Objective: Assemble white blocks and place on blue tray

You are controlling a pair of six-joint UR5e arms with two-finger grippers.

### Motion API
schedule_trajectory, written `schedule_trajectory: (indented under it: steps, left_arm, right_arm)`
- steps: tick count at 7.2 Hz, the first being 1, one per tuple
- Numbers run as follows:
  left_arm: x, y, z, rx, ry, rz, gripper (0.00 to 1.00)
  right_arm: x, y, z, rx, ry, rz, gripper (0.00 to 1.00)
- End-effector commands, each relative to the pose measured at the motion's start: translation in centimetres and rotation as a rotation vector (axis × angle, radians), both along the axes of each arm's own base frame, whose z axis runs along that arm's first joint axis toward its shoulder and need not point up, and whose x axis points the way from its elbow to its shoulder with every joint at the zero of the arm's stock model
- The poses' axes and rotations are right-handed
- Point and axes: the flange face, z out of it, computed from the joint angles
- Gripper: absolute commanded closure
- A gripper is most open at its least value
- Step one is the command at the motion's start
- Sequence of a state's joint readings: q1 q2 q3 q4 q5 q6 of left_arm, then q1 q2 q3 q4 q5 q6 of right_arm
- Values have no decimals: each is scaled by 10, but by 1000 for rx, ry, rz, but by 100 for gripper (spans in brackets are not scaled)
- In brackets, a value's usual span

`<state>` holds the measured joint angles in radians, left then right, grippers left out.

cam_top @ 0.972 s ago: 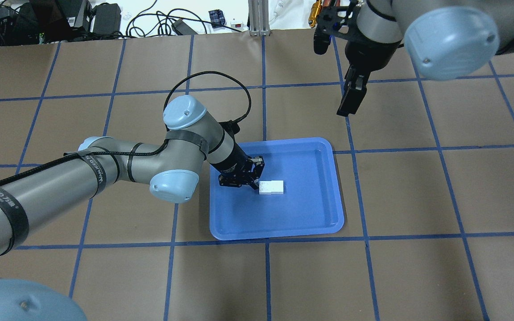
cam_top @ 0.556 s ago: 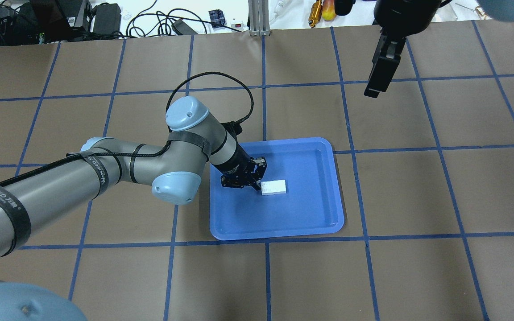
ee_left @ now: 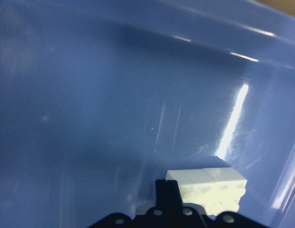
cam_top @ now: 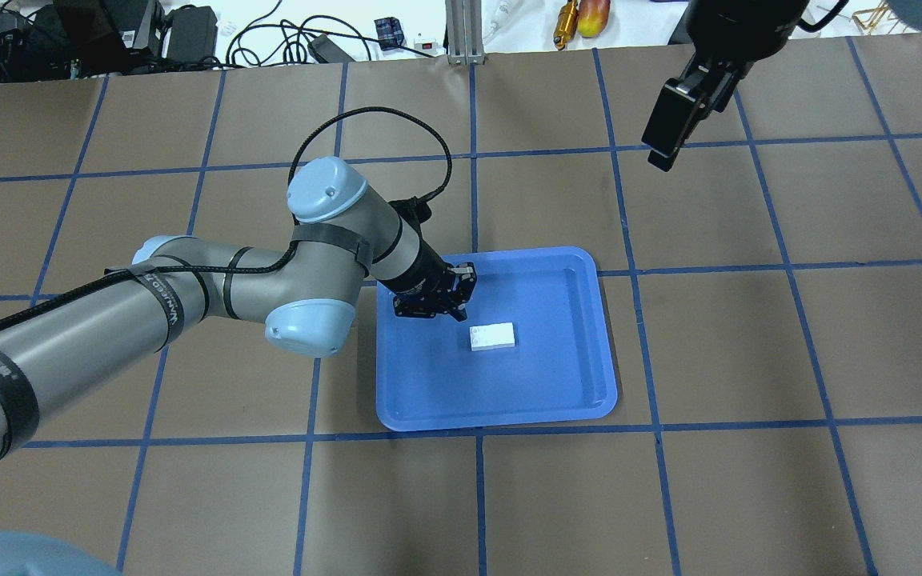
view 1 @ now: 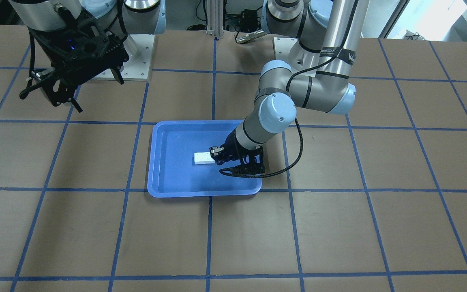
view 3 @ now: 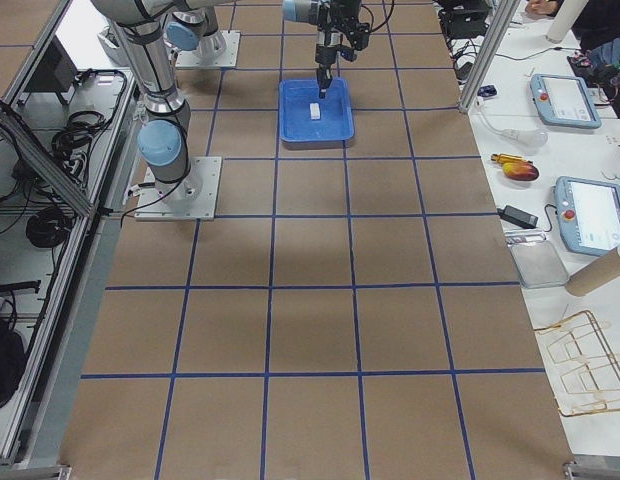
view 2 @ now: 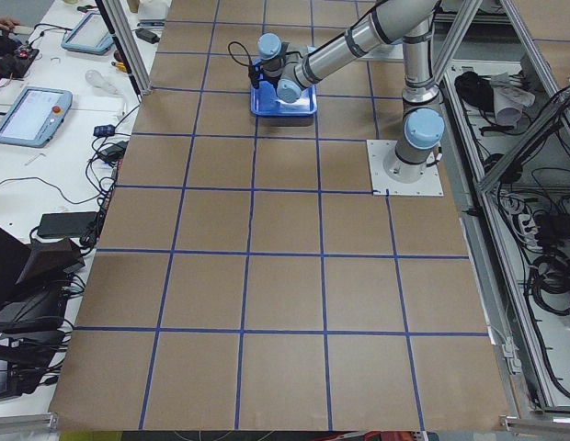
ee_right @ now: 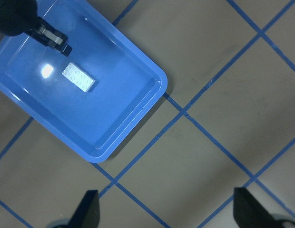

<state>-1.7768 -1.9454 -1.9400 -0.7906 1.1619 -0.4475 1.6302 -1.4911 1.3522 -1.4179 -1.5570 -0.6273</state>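
Two silver-grey tubular arms carry pale blue, rounded joint caps [cam_top: 306,324] dotted with small screws. The left arm [cam_top: 69,352] is wrapped in black bands [cam_top: 165,300], some printed with white lettering, strapping down a black braided cable [cam_top: 397,128] that loops free near the wrist. The left gripper [cam_top: 465,294] and right gripper [ee_right: 171,211] are black skeletal frames. A faint blue light glows on the black wrist mount of the right arm [view 1: 43,12]. Each arm stands on a white square base plate [view 2: 381,179].

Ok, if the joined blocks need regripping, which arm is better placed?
Left. The left gripper hangs over the blue tray right beside the white blocks; the right gripper is off past the tray.
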Motion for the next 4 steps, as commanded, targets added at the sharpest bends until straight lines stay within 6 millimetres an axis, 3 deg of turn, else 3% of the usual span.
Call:
schedule_trajectory:
  steps: [1,3,4]
  left_arm:
    - [20,-38,46,-52,6,34,100]
    - [68,-68,101,-62,-103,-93,100]
    - [85,-75,140,-49,-156,-145,100]
  right_arm:
    - [1,-2,-2,4,-6,-380,0]
    - [0,-4,5,-41,-6,-608,0]
    - [1,-8,9,-71,-26,-649,0]
